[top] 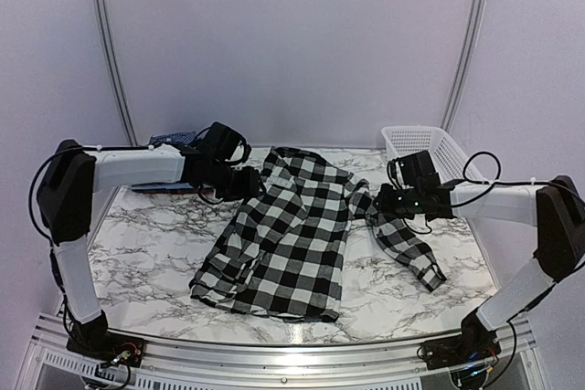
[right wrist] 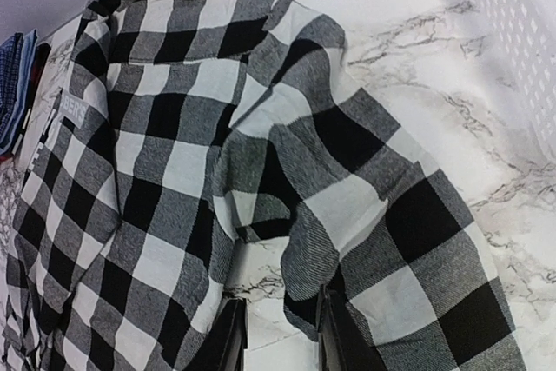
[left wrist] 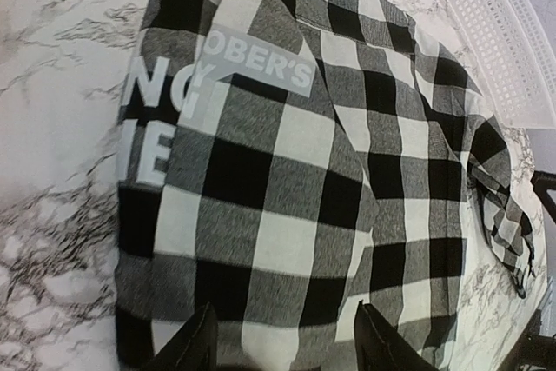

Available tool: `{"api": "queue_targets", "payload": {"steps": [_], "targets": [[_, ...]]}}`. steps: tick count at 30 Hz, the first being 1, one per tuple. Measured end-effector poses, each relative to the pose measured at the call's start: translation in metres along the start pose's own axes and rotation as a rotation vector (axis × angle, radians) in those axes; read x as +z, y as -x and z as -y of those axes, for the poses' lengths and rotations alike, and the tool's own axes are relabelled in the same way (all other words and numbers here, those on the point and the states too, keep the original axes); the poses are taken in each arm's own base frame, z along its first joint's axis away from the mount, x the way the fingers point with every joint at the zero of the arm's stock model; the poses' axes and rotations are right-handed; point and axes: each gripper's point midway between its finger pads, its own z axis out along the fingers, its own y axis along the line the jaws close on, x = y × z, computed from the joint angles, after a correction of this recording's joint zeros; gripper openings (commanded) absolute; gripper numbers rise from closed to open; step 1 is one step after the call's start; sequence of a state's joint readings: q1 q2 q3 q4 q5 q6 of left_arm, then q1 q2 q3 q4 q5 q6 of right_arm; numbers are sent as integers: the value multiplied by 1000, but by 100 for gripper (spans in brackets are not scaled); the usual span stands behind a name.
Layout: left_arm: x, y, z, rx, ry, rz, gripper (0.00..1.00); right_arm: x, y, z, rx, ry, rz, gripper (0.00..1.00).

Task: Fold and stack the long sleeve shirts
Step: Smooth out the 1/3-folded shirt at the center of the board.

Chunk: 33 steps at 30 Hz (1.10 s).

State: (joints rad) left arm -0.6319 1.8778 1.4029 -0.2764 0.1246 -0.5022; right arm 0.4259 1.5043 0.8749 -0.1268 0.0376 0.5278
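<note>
A long sleeve shirt [top: 292, 226] in big black-and-white checks lies spread on the marble table, collar toward the far side, white lettering [left wrist: 261, 62] near its left edge. Its right sleeve [top: 407, 244] trails toward the near right. My left gripper [top: 245, 184] hovers over the shirt's upper left part, jaws open and empty [left wrist: 287, 310] above the cloth [left wrist: 287, 154]. My right gripper [top: 384, 203] hovers over the sleeve's upper end. Its jaws [right wrist: 280, 301] stand narrowly apart, with a fold of the sleeve [right wrist: 391, 215] lying by the right finger and bare marble between them.
A white mesh basket [top: 430, 148] stands at the far right of the table, close behind my right arm. Dark blue checked cloth [top: 174, 139] lies at the far left behind my left arm. Bare marble [top: 146, 244] shows left of the shirt and along the near edge.
</note>
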Motion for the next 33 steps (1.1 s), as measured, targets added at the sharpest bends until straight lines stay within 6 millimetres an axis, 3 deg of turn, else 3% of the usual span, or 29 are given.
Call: {"api": "queue_targets", "payload": {"steps": [6,15,19,26,29,33], "targets": [[55,8,10,-22,-44,2,54,1,-36,22,51,-8,-59,25],[113,35,13,-93,-82,49,53,3,-83,66,125,-76,-138,26],[136,32,-7,-150,-65,32,53,1,-85,76,141,-96,-138,27],[145,65,-30,-218,-90,71,53,-2,-79,106,174,-146,-124,28],[149,73,-32,-221,-110,76,54,-3,-73,120,185,-173,-111,29],[149,76,-30,-216,-127,66,56,-3,-62,120,169,-174,-109,33]]}}
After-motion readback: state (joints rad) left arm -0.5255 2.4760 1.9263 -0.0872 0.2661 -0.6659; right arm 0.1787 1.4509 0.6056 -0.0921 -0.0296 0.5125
